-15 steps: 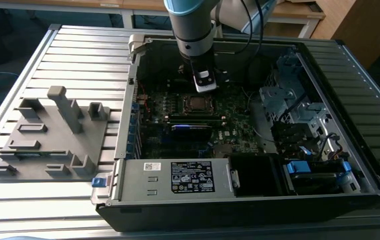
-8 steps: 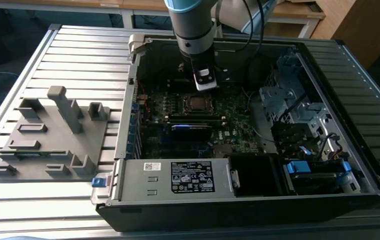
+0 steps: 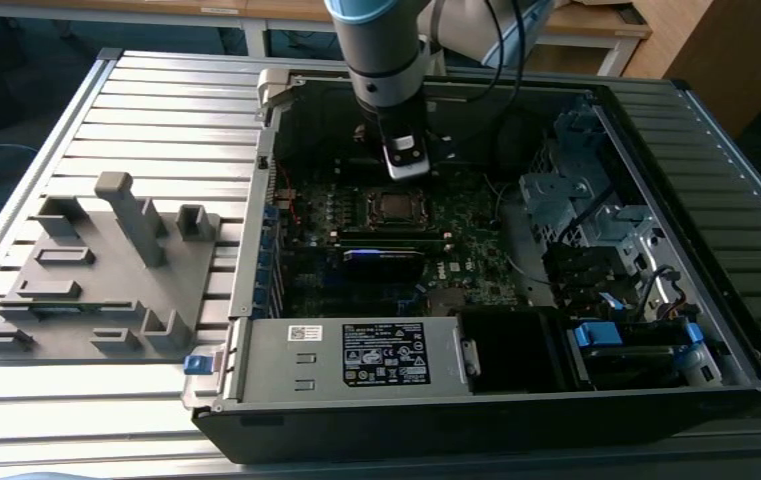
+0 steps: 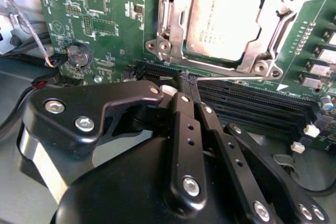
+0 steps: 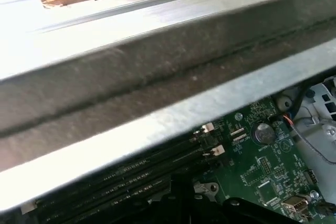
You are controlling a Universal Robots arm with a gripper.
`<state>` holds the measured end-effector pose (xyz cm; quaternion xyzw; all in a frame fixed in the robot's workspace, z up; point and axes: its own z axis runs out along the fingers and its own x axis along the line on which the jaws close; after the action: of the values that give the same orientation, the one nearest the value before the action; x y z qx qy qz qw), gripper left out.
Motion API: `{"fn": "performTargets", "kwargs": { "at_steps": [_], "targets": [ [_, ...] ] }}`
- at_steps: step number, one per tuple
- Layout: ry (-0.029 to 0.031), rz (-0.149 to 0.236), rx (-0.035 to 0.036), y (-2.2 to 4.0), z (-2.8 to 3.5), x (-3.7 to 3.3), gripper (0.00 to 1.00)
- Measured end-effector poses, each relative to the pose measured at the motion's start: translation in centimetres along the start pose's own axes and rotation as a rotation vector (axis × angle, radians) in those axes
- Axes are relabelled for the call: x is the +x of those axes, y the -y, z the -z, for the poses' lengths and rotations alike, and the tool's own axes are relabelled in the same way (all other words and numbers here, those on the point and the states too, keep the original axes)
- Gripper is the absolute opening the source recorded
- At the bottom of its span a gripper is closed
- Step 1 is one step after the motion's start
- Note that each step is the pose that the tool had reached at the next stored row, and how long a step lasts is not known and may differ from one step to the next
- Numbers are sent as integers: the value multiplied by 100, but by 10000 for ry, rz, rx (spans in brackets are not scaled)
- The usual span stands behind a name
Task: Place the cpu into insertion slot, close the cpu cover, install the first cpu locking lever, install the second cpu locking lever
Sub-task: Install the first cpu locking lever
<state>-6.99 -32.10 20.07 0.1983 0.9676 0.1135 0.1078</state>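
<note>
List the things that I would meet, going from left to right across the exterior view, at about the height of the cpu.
grey fixture tray -> cpu -> metal drive cage

the exterior view looks steeply down on the whole open computer case (image 3: 487,420), the arm (image 3: 383,60) at upper centre of the frame. both wrist views sit close over the motherboard (image 4: 105,24) (image 5: 262,182), the second wrist view looking past the gripper (image 4: 186,78); they share the memory slots (image 4: 252,103) (image 5: 131,177) and coin battery (image 4: 79,55) (image 5: 261,132).
</note>
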Motion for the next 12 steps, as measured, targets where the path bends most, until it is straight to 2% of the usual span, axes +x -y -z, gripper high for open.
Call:
{"fn": "performTargets", "kwargs": {
  "at_steps": [5, 10, 12],
  "targets": [
    [45, -95, 7, -16, -4, 23, 11],
    [218, -71, -69, -3, -12, 47, 11],
    [252, -64, -85, 3, -14, 61, 11]
  ]
}}
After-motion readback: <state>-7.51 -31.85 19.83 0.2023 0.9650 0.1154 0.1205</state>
